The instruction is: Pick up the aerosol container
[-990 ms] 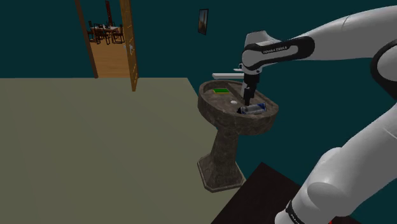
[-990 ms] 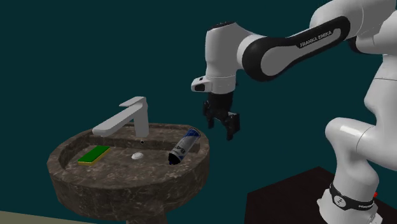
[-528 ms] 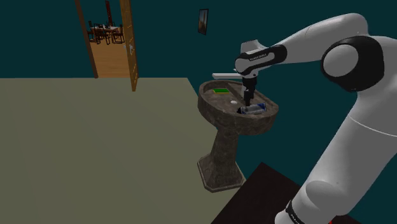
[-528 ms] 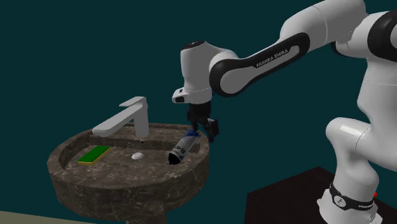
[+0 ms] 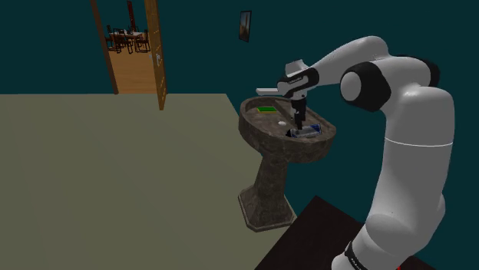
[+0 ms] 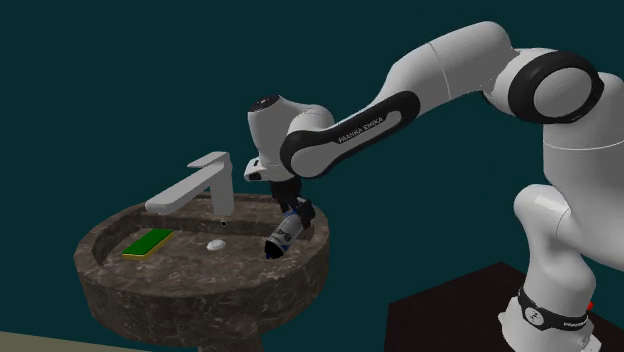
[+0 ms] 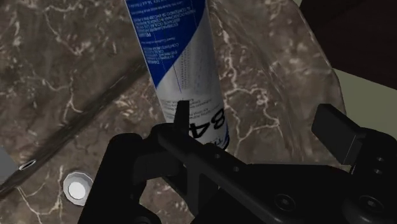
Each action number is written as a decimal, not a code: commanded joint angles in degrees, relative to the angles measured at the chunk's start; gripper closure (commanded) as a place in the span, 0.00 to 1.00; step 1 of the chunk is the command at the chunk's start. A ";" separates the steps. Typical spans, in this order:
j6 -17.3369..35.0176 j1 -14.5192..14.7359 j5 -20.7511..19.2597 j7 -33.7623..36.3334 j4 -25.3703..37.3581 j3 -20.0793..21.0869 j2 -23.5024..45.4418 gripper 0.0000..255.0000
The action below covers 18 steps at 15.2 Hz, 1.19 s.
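A blue and white aerosol can (image 6: 281, 236) with a dark cap lies tilted against the inner wall of a dark marbled pedestal sink (image 6: 100, 240), cap end down in the basin. My black gripper (image 6: 297, 212) hangs right over the can's raised end. In the wrist view the can (image 7: 178, 57) runs away from the hand; one fingertip (image 7: 183, 118) overlaps its near end while the other (image 7: 337, 130) stands well off to the side, so my gripper (image 7: 261, 124) is open and clasps nothing. From the shoulder view my gripper (image 5: 298, 119) points down at the can (image 5: 305, 132).
A grey faucet (image 6: 195, 185) rises at the sink's back. A green block (image 6: 148, 242) and a white drain plug (image 6: 215, 243) sit in the basin. The black stand (image 5: 315, 238) is beside the sink, and an open wooden doorway (image 5: 134, 46) is across the floor.
The arm has swung toward the second exterior view's left and lowered. The gripper went from beside the sink rim to right over the can's raised end. The can has not moved.
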 commanded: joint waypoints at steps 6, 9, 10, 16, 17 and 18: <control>0.48 -3.85 1.15 -3.76 10.16 0.03 11.84 0.00; 2.24 -3.97 1.29 -3.31 9.21 0.20 12.75 0.00; 2.82 -4.01 1.35 -3.16 8.92 0.26 13.07 0.00; 3.67 -4.14 1.45 -2.99 8.61 0.35 13.65 1.00; 3.66 -4.14 1.46 -2.99 8.64 0.35 13.67 1.00; 3.64 -4.14 1.46 -2.99 8.65 0.35 13.67 1.00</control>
